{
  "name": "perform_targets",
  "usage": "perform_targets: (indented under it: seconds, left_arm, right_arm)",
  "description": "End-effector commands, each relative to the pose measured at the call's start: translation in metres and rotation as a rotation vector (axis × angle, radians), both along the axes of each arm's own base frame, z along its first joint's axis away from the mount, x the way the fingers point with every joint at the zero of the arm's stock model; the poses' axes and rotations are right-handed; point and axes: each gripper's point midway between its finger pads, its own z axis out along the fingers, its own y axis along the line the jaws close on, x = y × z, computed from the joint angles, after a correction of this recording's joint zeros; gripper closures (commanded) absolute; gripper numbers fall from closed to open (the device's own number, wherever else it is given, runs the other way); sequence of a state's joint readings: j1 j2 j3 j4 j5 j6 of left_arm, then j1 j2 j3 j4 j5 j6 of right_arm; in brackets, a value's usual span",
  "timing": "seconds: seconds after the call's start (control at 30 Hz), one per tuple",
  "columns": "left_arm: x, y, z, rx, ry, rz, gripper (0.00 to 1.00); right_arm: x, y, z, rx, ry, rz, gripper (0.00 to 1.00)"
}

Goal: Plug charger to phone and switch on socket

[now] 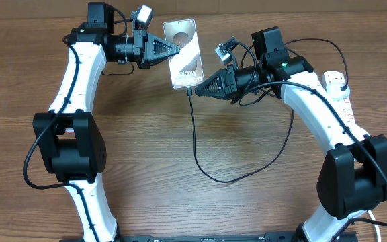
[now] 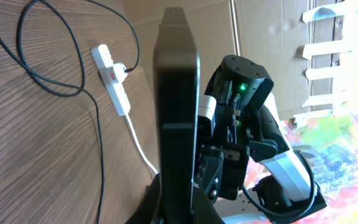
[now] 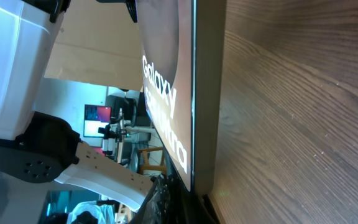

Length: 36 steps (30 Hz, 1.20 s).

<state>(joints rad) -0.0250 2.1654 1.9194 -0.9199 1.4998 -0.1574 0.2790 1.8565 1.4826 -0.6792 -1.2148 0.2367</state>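
My left gripper point(image 1: 175, 50) clamps the phone point(image 1: 182, 32) by its edge: stiff, glossy, slippery | my right gripper point(image 1: 197, 87) closed at the charger point(image 1: 194, 128) tip: limp cable, grip connector.

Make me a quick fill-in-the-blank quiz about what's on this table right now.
The left gripper is shut on the glossy bronze-grey phone, lettered ___ in white.
The right gripper holds the long thin ___ charger cable at the phone's edge.
The white plastic power strip lies beside the ___ arm.
Missing: Galaxy; black; right.
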Motion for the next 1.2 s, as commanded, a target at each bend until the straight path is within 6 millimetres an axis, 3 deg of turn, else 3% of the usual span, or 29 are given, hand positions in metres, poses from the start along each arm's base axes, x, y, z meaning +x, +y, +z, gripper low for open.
perform_targets:
  seconds: [0.0,1.17]
  left_arm:
    - [-0.0294,-0.0359,0.0283,-0.073,-0.017,-0.115,0.96]
    - [-0.0294,-0.0376,0.0265,-0.064,-0.026,-0.115,0.96]
  right_arm:
    - [0.0111,-0.0022,0.0082,0.010,-0.058,-0.016,0.96]
    - [0.0107,-0.0023,0.0080,0.009,-0.055,-0.016,0.96]
